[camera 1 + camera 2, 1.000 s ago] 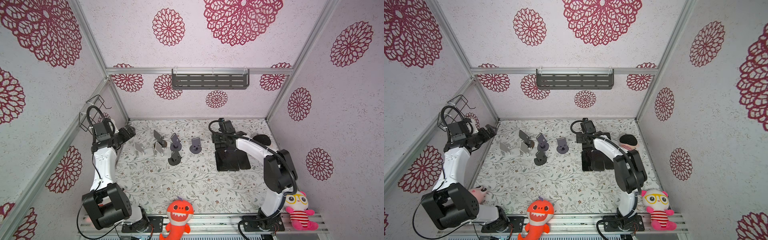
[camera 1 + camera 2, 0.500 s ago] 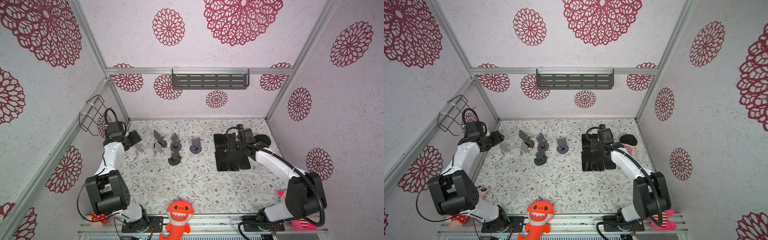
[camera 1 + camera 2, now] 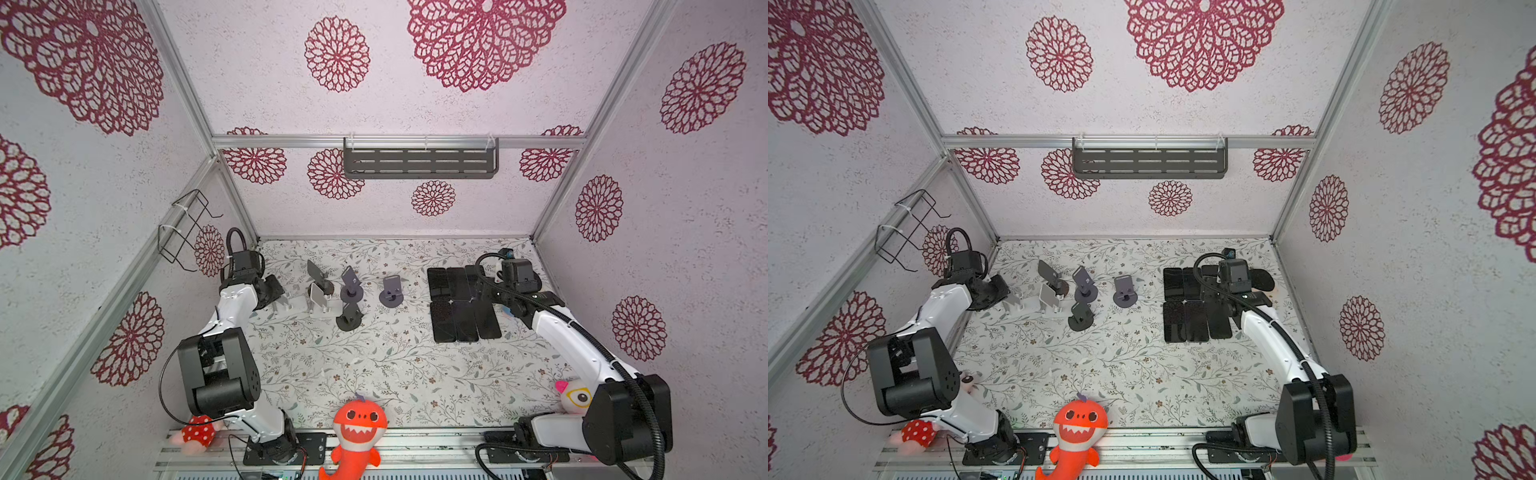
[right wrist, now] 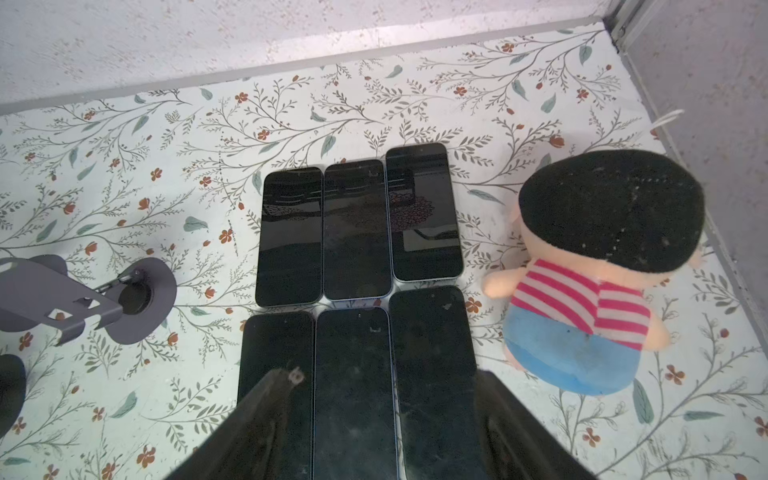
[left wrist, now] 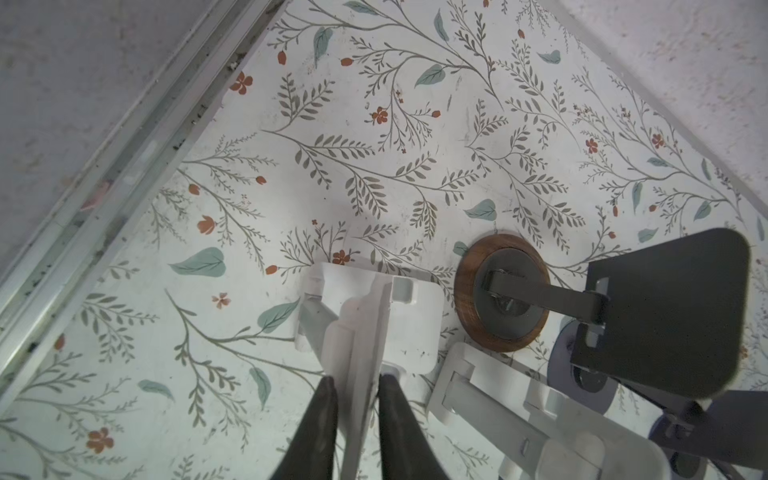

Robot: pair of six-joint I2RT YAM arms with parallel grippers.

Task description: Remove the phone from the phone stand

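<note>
Phones (image 4: pixel 353 232) lie flat in two rows on the surface (image 4: pixel 124 166) below the spread right claw (image 4: pixel 386 374), while the left wrist view best shows the left claw (image 5: pixel 357 380) clamped on a white stand (image 5: pixel 415 328).

Left pincer (image 5: pixel 356 379) tight (right pincer (image 4: pixel 388 374) agape)

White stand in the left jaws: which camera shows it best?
The left wrist view: the white stand fills the middle, its upright plate between the jaws of the left gripper. In both top views the white stand is small beside the gripper. The right wrist view misses it.
</note>
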